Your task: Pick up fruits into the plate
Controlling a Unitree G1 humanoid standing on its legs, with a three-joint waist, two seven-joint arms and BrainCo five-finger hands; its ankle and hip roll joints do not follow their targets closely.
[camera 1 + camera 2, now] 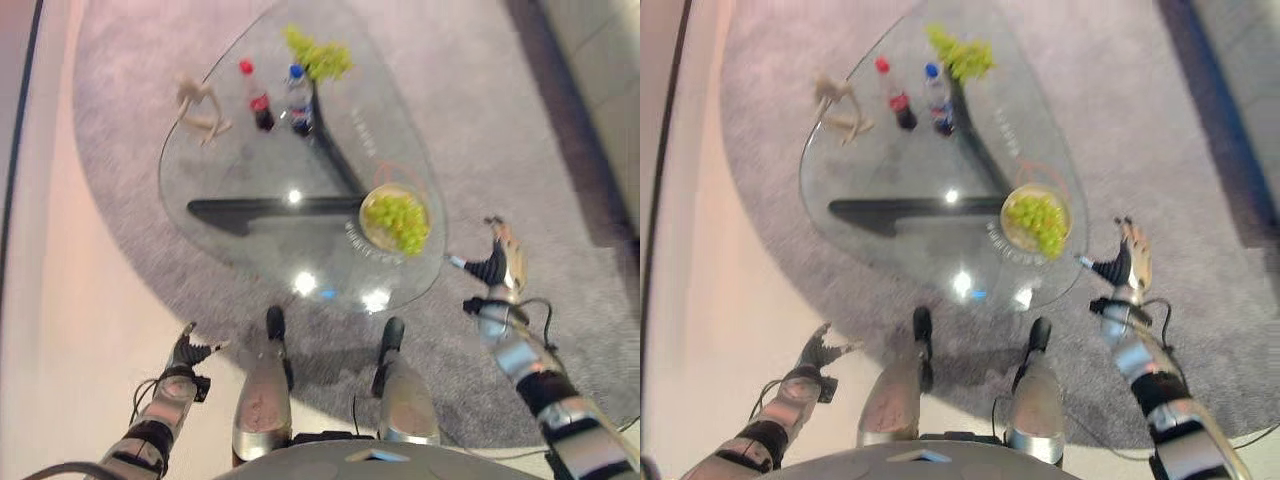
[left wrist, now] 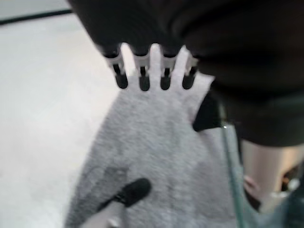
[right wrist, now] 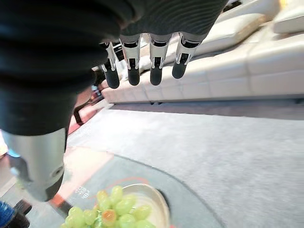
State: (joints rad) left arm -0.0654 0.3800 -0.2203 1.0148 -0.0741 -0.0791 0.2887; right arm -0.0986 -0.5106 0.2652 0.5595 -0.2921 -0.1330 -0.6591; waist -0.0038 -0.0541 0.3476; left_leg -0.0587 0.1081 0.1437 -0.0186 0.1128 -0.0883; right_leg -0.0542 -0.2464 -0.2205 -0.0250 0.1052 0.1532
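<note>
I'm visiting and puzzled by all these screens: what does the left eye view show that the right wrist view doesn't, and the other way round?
The left eye view alone shows the whole glass table from above, two bottles, a second grape bunch at the far end, a wooden figure, and the left hand open above table height. The right wrist view shows more of the pale sofa beyond the rug. Both show the plate holding green grapes, and the open right hand beside the table.
</note>
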